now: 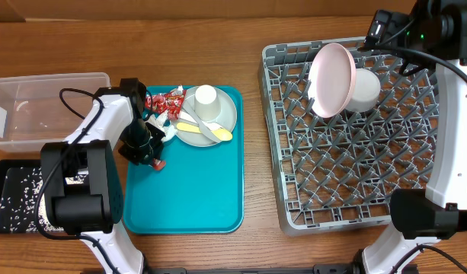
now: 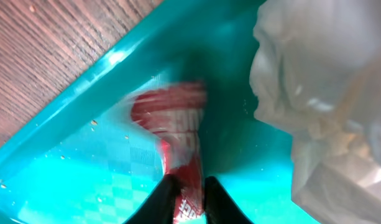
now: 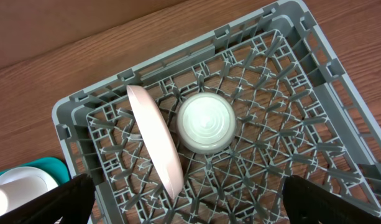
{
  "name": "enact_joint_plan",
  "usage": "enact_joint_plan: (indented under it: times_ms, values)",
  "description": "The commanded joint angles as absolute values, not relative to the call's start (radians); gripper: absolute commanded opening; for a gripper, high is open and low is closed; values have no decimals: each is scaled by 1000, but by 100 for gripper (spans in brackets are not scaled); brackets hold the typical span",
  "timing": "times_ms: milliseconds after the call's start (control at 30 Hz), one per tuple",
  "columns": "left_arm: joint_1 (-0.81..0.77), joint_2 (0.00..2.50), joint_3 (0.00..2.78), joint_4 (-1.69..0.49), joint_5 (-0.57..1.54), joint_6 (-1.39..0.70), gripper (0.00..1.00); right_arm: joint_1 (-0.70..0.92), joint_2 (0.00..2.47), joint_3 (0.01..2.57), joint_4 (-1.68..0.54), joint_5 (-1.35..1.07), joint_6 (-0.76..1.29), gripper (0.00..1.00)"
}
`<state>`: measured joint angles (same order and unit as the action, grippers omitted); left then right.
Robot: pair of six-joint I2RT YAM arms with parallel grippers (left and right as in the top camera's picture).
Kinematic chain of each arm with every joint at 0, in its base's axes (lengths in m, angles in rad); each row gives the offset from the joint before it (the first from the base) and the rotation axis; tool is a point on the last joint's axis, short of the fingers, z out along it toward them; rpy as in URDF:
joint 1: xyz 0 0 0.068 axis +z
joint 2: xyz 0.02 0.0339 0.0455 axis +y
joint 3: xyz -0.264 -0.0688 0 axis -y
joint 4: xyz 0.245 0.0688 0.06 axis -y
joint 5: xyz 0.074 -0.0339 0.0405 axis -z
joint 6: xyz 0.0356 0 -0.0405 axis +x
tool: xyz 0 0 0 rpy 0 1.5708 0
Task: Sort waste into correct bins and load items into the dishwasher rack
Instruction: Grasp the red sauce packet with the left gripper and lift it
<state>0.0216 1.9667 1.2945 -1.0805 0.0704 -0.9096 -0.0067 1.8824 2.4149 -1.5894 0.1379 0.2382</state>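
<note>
Left end effector [image 1: 147, 149] is seen low over the upper left part of the teal tray [image 1: 189, 199]. In the left wrist view its fingers [image 2: 164, 198] are nearly closed, with a red candy wrapper [image 2: 175, 118] pinched between them. The wrapper lies against the tray floor, just left of a crumpled white tissue [image 2: 314, 81].

More red wrappers [image 1: 163, 101] are noted at the upper left corner of the tray. A grey-green plate [image 1: 227, 114] sits at the upper right of the tray, with a white cup [image 1: 206, 103], a yellow spoon [image 1: 215, 132] and a pale knife [image 1: 193, 120] on it.

A clear tub [image 1: 43, 106] stands at the far left of the surface. A black bin [image 1: 11, 194] below it holds rice grains [image 1: 20, 199].

The dishwasher rack [image 1: 347, 179] fills the right of the overhead frame. A pink plate [image 1: 332, 80] stands tilted on edge in its upper part, beside an upturned white bowl [image 1: 366, 90].

Right end effector [image 3: 187, 190] is held above the rack, spread wide, with nothing gripped.
</note>
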Motion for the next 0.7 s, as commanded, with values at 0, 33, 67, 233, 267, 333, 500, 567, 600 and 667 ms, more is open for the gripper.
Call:
enact_joint_plan:
  times_ms: [0, 33, 67, 233, 267, 333, 500, 567, 600, 667]
  values:
    - [8, 1975, 1284, -1084, 71, -908, 6, -9, 1876, 2415, -1584, 146, 235, 100]
    - [6, 1975, 1284, -1084, 70, -907, 4, -9, 1876, 2415, -1584, 146, 235, 100]
    - [5, 1975, 1284, -1084, 71, -900, 4, -9, 1876, 2415, -1584, 146, 235, 100]
    - [4, 1974, 1288, -1102, 69, -886, 4, -9, 1876, 2415, -1584, 146, 235, 100]
    - [4, 1972, 1291, -1113, 67, -886, 4, -9, 1876, 2415, -1584, 146, 235, 100]
    - [4, 1967, 1306, -1147, 60, -886, 4, -9, 1876, 2415, -1584, 146, 235, 100]
    - [-10, 1929, 1433, -1299, 46, -868, 4, -9, 1876, 2415, -1584, 146, 235, 100]
    - [-20, 1903, 1500, -1337, 52, -831, 4, -9, 1876, 2415, -1584, 146, 235, 100]
    - [-26, 1885, 1553, -1361, 61, -806, 4, -9, 1876, 2415, -1584, 146, 235, 100]
    - [-28, 1863, 1622, -1383, 71, -774, 4, -9, 1876, 2415, -1584, 146, 235, 100]
